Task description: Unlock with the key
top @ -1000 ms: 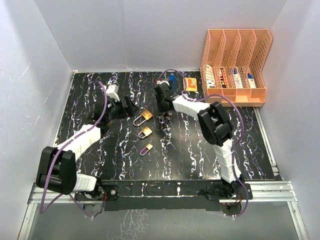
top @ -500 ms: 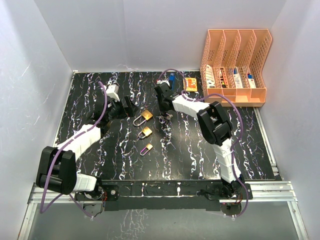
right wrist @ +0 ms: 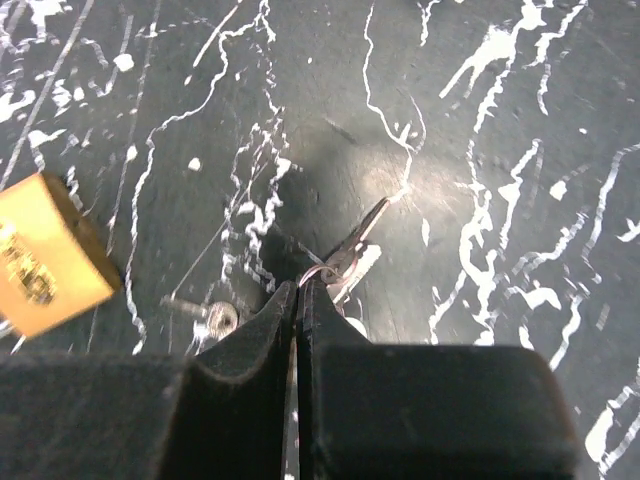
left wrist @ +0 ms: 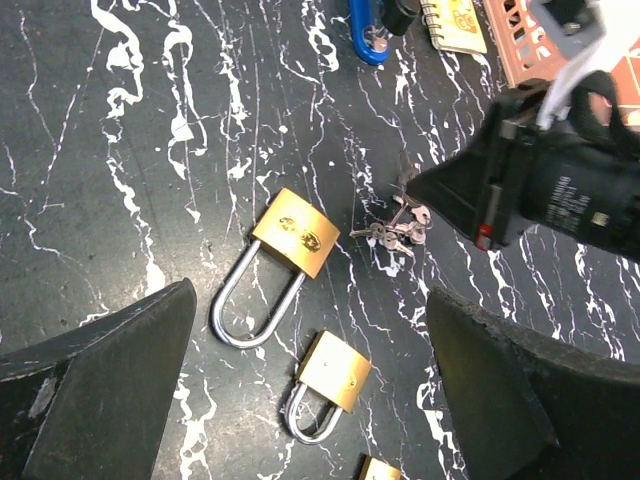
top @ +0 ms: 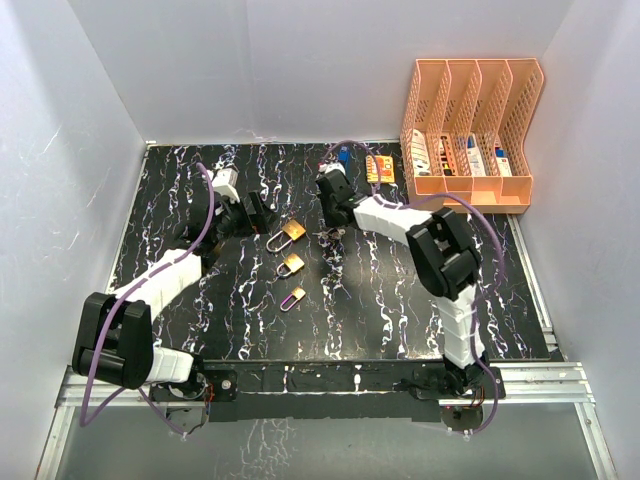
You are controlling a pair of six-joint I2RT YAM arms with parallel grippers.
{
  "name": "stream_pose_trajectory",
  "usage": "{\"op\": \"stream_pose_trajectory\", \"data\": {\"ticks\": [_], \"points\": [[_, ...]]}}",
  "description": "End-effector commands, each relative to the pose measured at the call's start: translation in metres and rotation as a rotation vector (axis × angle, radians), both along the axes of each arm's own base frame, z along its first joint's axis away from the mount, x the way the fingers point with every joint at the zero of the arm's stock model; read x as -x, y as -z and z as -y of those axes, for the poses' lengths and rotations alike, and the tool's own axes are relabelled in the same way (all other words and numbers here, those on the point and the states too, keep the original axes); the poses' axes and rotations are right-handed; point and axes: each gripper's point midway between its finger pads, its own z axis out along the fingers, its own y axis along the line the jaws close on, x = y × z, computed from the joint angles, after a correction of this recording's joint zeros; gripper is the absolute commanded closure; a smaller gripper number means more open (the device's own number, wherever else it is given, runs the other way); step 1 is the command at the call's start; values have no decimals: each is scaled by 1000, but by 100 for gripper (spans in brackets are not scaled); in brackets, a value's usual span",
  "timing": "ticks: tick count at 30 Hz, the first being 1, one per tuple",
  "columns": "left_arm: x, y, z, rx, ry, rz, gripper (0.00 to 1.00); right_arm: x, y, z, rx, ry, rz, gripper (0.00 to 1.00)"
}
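Three brass padlocks lie in a diagonal row: a large one (top: 291,232) (left wrist: 295,232), a medium one (top: 291,265) (left wrist: 335,372) and a small one (top: 297,296) (left wrist: 378,470). A bunch of small keys (top: 328,234) (left wrist: 398,230) lies just right of the large padlock. My right gripper (top: 329,222) (right wrist: 297,286) is shut, its tips pinching the key ring, with one key (right wrist: 352,248) sticking out ahead and another (right wrist: 205,313) to the left. My left gripper (top: 262,216) (left wrist: 310,292) is wide open and empty, hovering to the left of and behind the large padlock.
An orange file organizer (top: 470,125) with small items stands at the back right. A blue tool (top: 343,155) (left wrist: 365,30) and an orange notepad (top: 380,168) (left wrist: 452,18) lie behind the right gripper. White walls close in the black marbled table (top: 400,300).
My right arm has swung a little to the right while its gripper stays down at the keys. The left arm and the padlocks have not moved.
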Motion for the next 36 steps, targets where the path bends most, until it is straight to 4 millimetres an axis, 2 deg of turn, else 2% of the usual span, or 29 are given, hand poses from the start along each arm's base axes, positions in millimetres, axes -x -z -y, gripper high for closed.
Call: {"op": "stream_pose_trajectory", "data": {"ticks": [1,5,8,9,10,16,28,29,36], "points": [[2,-16,15,46,67,56,2,-9,-101,-14,-162,-64,236,100],[6,-26,30,68,130,92,3,7,-131,-19,-235,-127,266,100],[11,-32,43,80,181,117,4,19,-147,-20,-279,-159,275,100],[12,-34,47,80,191,123,4,22,-147,-22,-292,-172,268,100],[13,-35,50,78,201,129,5,28,-167,-23,-327,-190,295,100],[19,-39,65,73,251,162,6,49,-196,-27,-436,-247,324,100],[25,-52,82,91,366,305,9,74,-226,-29,-509,-328,348,100],[24,-47,85,92,381,310,9,75,-227,-29,-508,-332,351,100],[29,-48,99,118,490,393,9,79,-235,-23,-499,-348,361,100]]}}
